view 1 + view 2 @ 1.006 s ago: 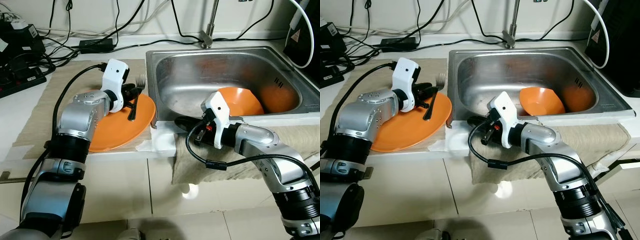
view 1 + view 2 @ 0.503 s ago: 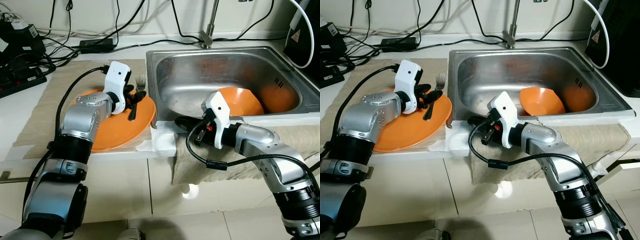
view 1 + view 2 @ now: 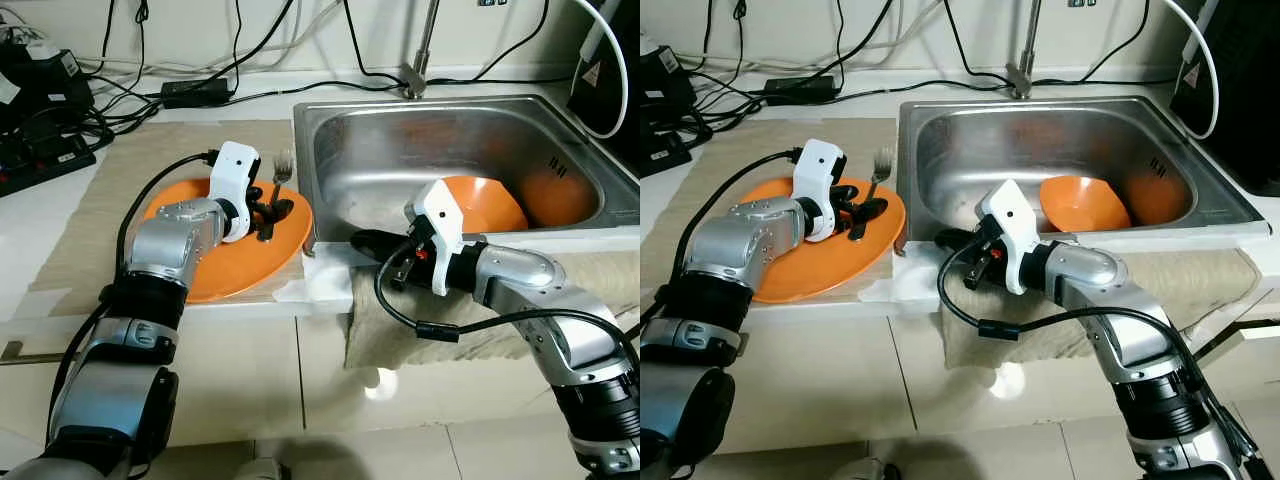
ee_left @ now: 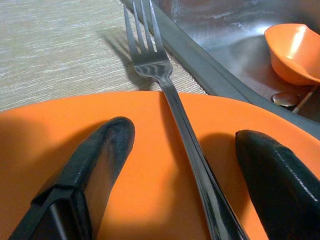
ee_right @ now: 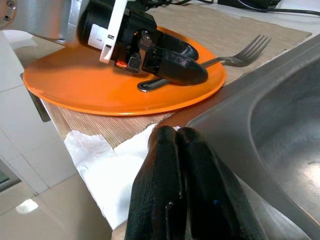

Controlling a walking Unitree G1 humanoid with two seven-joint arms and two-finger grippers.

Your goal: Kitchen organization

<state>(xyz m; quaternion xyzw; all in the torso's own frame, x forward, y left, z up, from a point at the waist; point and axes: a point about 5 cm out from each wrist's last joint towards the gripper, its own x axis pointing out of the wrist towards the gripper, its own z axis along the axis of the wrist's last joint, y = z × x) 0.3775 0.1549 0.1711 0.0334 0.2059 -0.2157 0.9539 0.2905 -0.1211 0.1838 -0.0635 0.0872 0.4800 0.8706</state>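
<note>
A silver fork (image 4: 170,95) lies on the orange plate (image 3: 235,268) left of the sink, its tines (image 3: 282,162) sticking out past the plate's far rim over the beige mat. My left gripper (image 3: 270,207) is low over the plate and open, one black finger (image 4: 100,150) on each side of the fork's handle. An orange bowl (image 3: 490,200) leans in the steel sink (image 3: 450,103). My right gripper (image 3: 365,241) is shut with nothing in it and rests at the sink's front left corner; its fingertips (image 5: 175,137) point toward the plate.
A white paper towel (image 3: 322,280) lies between plate and sink at the counter edge. A beige cloth (image 3: 600,268) hangs over the counter front under my right arm. Cables and a power strip (image 3: 45,160) crowd the back left. The faucet (image 3: 418,62) stands behind the sink.
My left gripper has sunk lower onto the plate, and its fingers now straddle the fork's handle. The fork, bowl and right arm have stayed put.
</note>
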